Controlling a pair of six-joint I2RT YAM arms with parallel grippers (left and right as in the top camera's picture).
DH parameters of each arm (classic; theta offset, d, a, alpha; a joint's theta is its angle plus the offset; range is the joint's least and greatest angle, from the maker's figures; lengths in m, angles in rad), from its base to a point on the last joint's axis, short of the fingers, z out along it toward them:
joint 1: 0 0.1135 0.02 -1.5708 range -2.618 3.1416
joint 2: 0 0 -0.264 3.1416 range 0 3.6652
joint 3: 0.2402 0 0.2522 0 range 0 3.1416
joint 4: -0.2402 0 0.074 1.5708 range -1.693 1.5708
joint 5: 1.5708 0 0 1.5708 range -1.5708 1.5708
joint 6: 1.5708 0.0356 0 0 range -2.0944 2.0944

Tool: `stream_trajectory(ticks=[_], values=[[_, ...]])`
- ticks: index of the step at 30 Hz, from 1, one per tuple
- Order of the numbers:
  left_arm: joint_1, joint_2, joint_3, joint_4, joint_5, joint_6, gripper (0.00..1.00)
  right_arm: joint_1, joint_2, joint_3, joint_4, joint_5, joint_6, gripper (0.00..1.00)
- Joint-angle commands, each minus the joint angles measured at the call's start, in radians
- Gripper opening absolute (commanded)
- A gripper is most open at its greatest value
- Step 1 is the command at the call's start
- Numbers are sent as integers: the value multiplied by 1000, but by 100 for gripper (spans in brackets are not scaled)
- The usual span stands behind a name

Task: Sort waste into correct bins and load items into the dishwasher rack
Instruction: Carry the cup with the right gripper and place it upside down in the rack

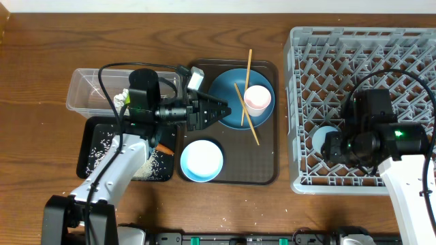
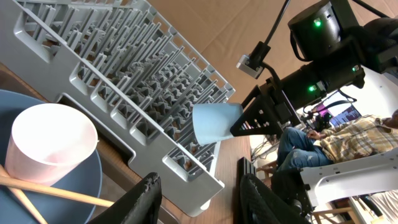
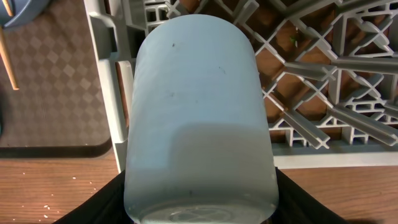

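Clear tub (image 1: 87, 87) and black tray (image 1: 92, 133) with rice (image 1: 148, 165) sit toward the tabletop's left edge. My left gripper (image 1: 219, 109) hovers over the blue plate (image 1: 228, 88) on the brown tray (image 1: 262, 170), spread and empty. Pinkish-white cup (image 1: 257, 99) sits at the plate's right edge. My right gripper (image 1: 332, 144) pinches the light blue cup (image 1: 323, 138) over the rack (image 1: 409, 47), at its left edge.

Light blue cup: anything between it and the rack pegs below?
Nothing visible. The right gripper holds the light blue cup vertically above the left part of the dishwasher rack. The pegs beneath it look bare, with no other dish there.
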Motion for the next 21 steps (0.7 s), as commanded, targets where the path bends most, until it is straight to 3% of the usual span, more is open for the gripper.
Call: stream_trajectory(ticks=[1, 21], values=[[-2, -6, -2, 0, 0, 8, 44, -5, 2, -6, 3, -13, 18, 45], [-2, -6, -2, 0, 0, 8, 45, -5, 2, -26, 19, -31, 18, 46]])
